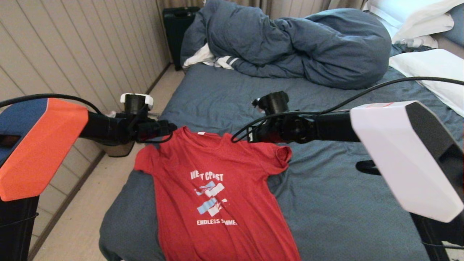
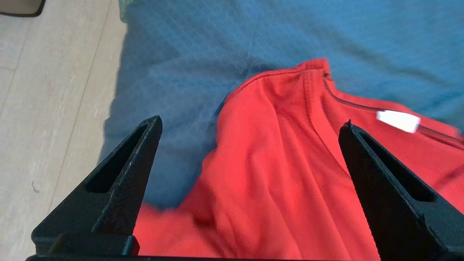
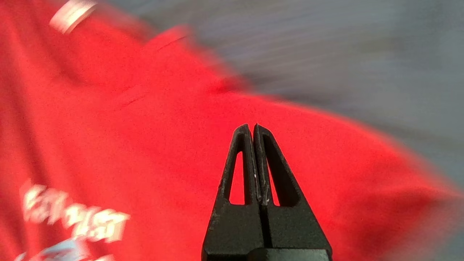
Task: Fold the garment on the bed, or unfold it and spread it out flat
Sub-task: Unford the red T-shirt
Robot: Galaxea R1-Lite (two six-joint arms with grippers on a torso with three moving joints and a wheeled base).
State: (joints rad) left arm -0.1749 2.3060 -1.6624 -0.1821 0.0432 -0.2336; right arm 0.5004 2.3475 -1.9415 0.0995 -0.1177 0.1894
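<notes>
The left gripper (image 2: 250, 152) is hanging spread wide over the garment (image 1: 214, 192), near the bed's (image 1: 344, 203) left edge; the right gripper (image 3: 252, 127), pressed together on nothing, is hovering above the other shoulder. Both should probably pinch the shoulders evenly. The garment is lying face up, collar toward the duvet (image 1: 290, 43), running lengthwise toward the foot.

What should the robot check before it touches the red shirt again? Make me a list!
1. T-shirt lying print side up on the bed: ok.
2. Sleeves flat: not ok, the sleeve under the right arm is curled.
3. Left gripper open over the shoulder: ok.
4. Right gripper open and ready to grab: not ok, shut with no cloth between its fingers.
5. Duvet away from the shirt: ok.
6. Bottom hem straight: cannot tell, it is out of view.
</notes>
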